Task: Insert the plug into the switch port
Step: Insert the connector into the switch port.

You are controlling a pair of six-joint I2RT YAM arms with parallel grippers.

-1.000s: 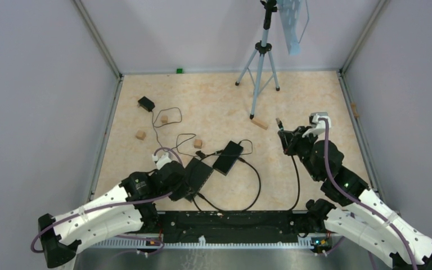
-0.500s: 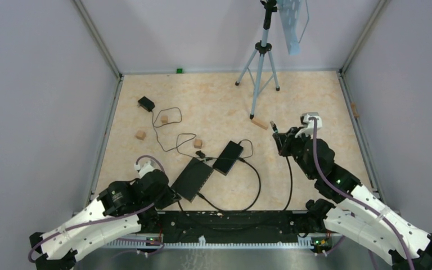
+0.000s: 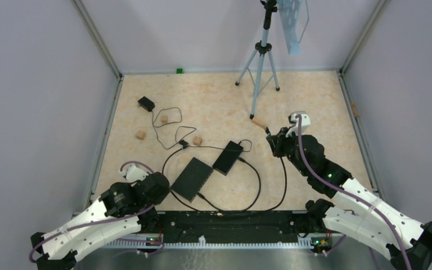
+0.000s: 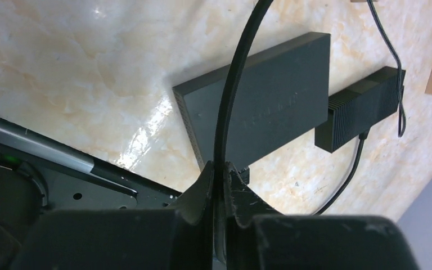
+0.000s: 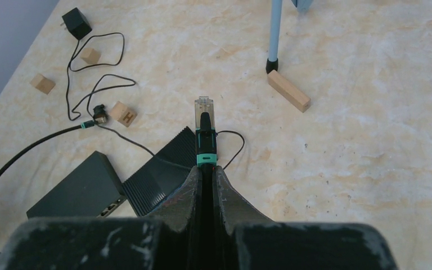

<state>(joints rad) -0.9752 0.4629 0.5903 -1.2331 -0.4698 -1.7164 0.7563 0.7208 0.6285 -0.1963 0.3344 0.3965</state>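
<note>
- Writing: the flat black rectangular switch box (image 4: 281, 95) has faint raised lettering on top, which we can't read. A small wooden cube (image 5: 122, 114) carries what looks like an "H". No other legible labels.
- R gripper (image 5: 204, 170): fingers pressed together, pinching the black boot just behind its green band. The clear-tipped network plug (image 5: 203, 106) sticks out ahead of the tips, pointing away from the arm.
- The plug looks lifted off the beige marbled tabletop (image 3: 315, 101). It's well apart from the switch and to its right in top view.
- L gripper (image 4: 220, 171): pressed together on a thick black cable (image 4: 223, 112), which arcs over the switch in the wrist view.
- The switch lies flat near the L arm, w/ a ribbed black box (image 4: 360, 112) just beside one corner. We can't tell if they touch.
- Switch ports (image 5: 108, 208) show on the side facing the R wrist cam.
</note>
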